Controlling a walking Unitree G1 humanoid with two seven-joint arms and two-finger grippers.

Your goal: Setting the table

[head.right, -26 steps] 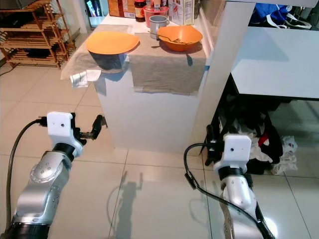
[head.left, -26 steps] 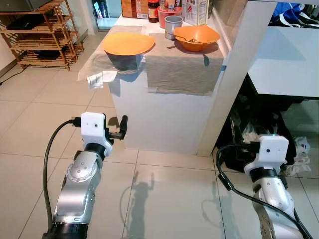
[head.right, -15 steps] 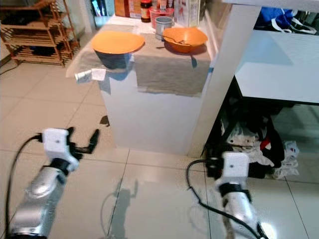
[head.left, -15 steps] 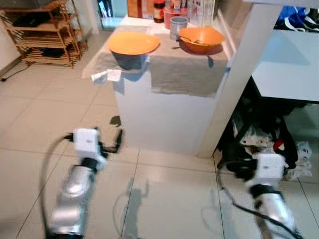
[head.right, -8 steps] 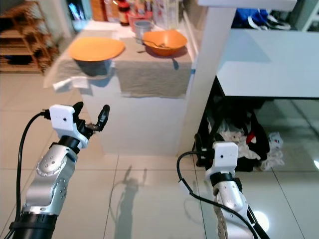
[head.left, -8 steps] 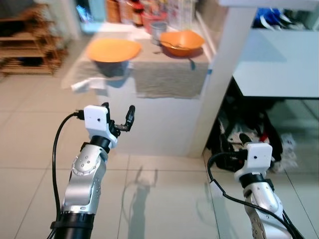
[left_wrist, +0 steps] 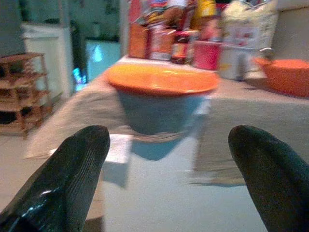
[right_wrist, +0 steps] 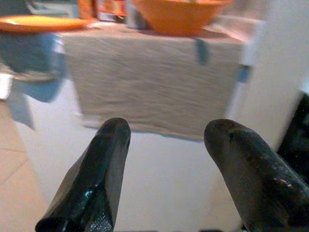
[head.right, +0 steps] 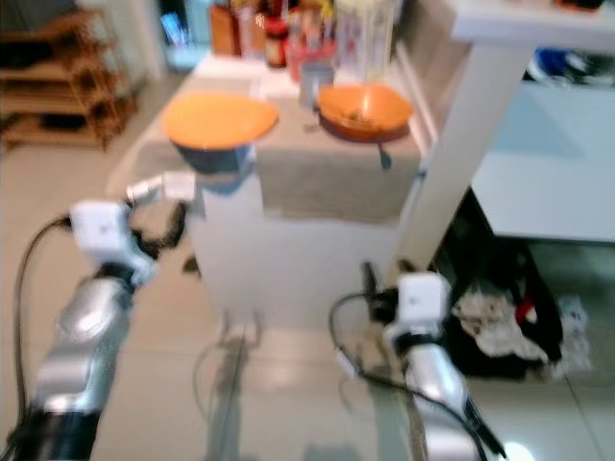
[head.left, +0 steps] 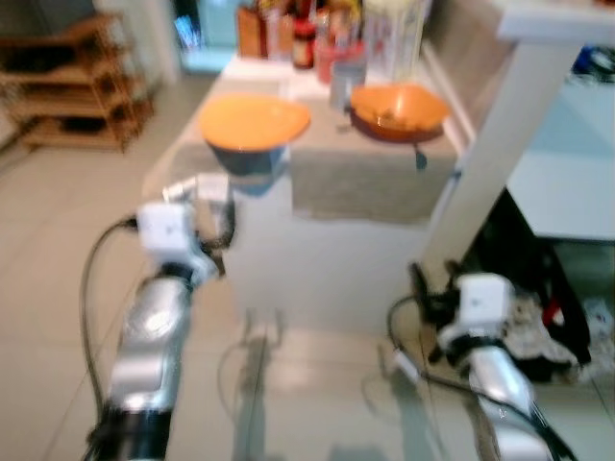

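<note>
While the head views are blurring, an orange plate [head.left: 254, 122] is sitting flat at the near left corner of the white tabletop [head.left: 327, 245], its broad face turned upward and its slightly longer axis running left to right across the robot's view. To its right, an orange bowl [head.left: 397, 108] is resting mouth-up on a grey cloth [head.left: 369, 179] that is draping over the tabletop's front edge, and a utensil's dark shadow is falling on the cloth below that bowl's near rim. A grey cup [head.left: 346, 79] is standing just behind the two dishes, with jars and cartons [head.left: 307, 34] crowding the far end of the surface. The left arm is bending upward at the elbow, bringing the left end effector [left_wrist: 166, 159] to about the height of the tabletop edge, just short of the plate corner; in the left wrist view its two black fingers [left_wrist: 72, 169] are standing wide apart with nothing between them, framing the plate and its shadow beneath it. The right arm is staying lower, near the height of the tabletop beside a white pillar [head.left: 485, 144], and the right end effector [right_wrist: 169, 164] is pointing at the hanging cloth with its fingers [right_wrist: 104, 159] likewise spread and holding nothing. A wooden rack [head.left: 72, 91] is standing on the floor to the far left.
</note>
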